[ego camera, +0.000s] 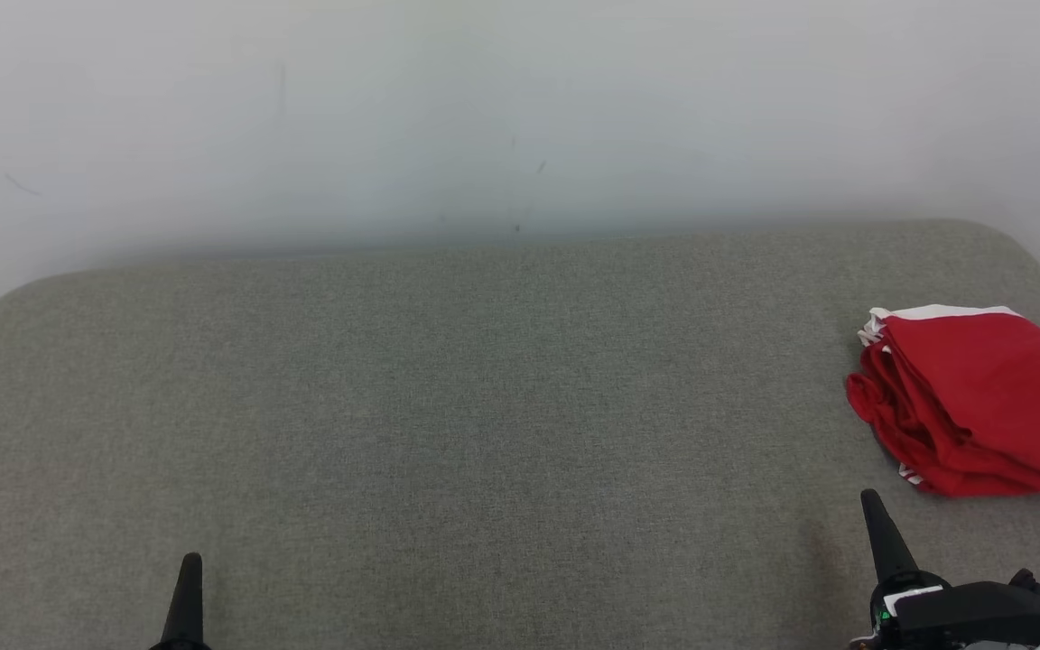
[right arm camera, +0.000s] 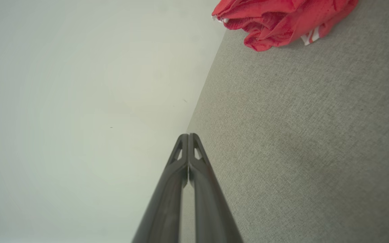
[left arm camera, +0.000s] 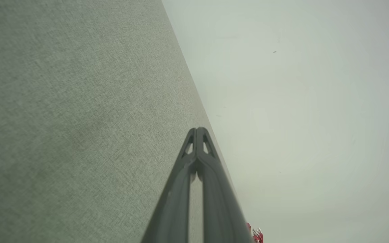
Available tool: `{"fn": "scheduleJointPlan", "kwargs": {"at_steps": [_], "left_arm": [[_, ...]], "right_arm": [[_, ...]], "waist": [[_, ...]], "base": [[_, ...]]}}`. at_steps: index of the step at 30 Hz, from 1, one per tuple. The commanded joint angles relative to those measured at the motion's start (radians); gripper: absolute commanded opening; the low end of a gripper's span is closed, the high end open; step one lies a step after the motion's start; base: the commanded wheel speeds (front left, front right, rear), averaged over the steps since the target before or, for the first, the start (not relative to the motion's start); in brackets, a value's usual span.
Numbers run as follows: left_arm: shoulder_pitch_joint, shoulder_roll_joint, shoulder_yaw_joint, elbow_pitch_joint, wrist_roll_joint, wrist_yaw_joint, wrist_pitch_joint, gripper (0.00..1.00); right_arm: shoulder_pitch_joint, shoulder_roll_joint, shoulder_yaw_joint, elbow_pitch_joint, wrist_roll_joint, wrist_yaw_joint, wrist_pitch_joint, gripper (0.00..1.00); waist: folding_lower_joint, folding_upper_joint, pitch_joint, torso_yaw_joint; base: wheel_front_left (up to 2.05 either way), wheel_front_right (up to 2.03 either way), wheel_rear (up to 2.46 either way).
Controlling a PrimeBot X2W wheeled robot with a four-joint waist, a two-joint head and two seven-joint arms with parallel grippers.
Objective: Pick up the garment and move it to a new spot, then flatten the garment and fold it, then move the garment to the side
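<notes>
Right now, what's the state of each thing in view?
red garment: roughly folded, layers bunched, lying at the right end of the grey padded surface, not held.
left gripper: shut, empty, above the surface.
right gripper: shut, empty, near the garment but apart from it.

No readable text, label, brand, number or sign anywhere.

Grey fabric surface, rounded corners, pale scuffed wall behind
</notes>
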Motion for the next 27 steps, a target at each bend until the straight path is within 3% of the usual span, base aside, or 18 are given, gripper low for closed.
{"fn": "scheduleJointPlan", "kwargs": {"at_steps": [1, 27], "left_arm": [[-0.024, 0.001, -0.001, -0.009, -0.028, 0.001, 0.007, 0.00], [-0.073, 0.000, -0.004, -0.008, -0.221, 0.001, 0.061, 0.00]], "right_arm": [[-0.018, -0.005, -0.007, -0.011, 0.033, 0.000, 0.005, 0.00], [-0.037, -0.003, -0.040, -0.029, 0.237, 0.001, 0.050, 0.00]], "waist": [[-0.0001, 0.0000, 0.001, 0.002], [-0.0001, 0.0000, 0.016, 0.027]], "base": [[0.00, 0.00, 0.00], [0.00, 0.00, 0.00]]}}
